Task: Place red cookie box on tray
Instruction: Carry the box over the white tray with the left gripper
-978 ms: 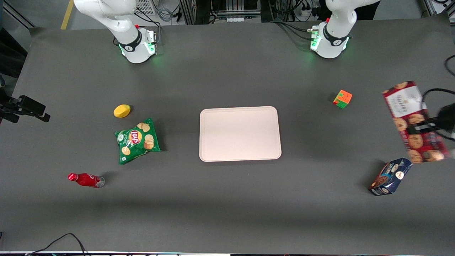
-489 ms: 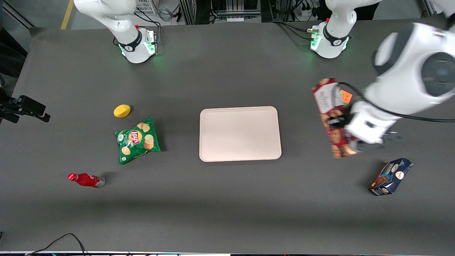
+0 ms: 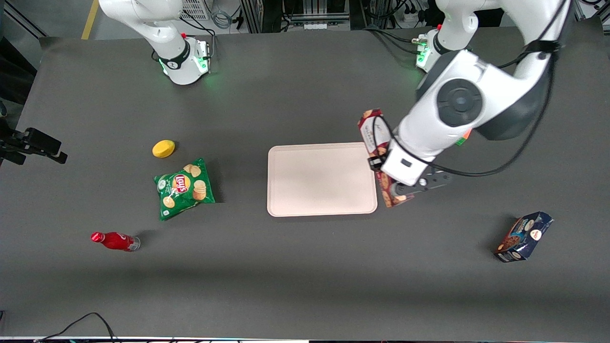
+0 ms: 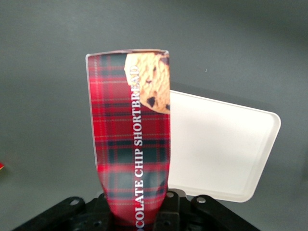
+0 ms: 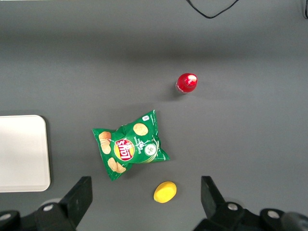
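The gripper (image 3: 387, 177) was clamped around the red cookie box (image 3: 373, 131), its fingers closed on the carton's broad faces somewhere near the middle of its length. The box hung in the air, clear of the table (image 3: 305, 267), with its long body running away from the front camera at one end and toward it at the other. In the wrist view the tartan side of the box (image 4: 132, 139) rose straight out from between the fingers, and the tray (image 4: 216, 154) lay just beside it, below.

This looked like the carrying step, close to its end. From the front, the gripper and its load sat right at the edge of the tray (image 3: 321, 178) nearest the working arm, overlapping the rim but not yet over the tray's middle. The tray itself was bare.

To my eye the next move called for a short further sideways shift, so the whole length of the box would sit above the flat pink surface, then a lowering until the carton rested on it, and only then a release. The box was long compared with the tray's shorter side, so its line-up mattered; an end left hanging over the low rim could tip it off.

The blue cookie pack (image 3: 523, 237) lay well away from the gripper, nearer the front camera.
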### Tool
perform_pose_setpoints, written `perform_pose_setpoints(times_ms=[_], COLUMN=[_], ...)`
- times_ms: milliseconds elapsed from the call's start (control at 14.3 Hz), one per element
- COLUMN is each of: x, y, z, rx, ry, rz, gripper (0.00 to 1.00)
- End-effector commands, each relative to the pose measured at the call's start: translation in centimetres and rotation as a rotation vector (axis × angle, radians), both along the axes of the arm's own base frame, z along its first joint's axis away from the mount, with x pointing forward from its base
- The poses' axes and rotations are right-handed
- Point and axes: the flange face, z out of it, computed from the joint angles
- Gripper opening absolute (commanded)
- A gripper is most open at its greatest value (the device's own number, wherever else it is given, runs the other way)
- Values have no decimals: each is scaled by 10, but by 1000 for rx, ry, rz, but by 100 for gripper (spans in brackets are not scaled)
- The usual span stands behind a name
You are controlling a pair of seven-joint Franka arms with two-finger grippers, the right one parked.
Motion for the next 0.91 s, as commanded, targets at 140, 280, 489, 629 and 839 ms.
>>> perform_pose_setpoints(times_ms=[140, 280, 489, 629, 839], x=[-52, -71, -91, -90, -86], y=[-55, -72, -82, -81, -76], z=[-53, -74, -108, -130, -163], rx=[136, 148, 117, 107, 147], ry=[-114, -163, -214, -188, -183], rz=[-167, -159, -185, -194, -244], gripper=[26, 26, 26, 26, 27])
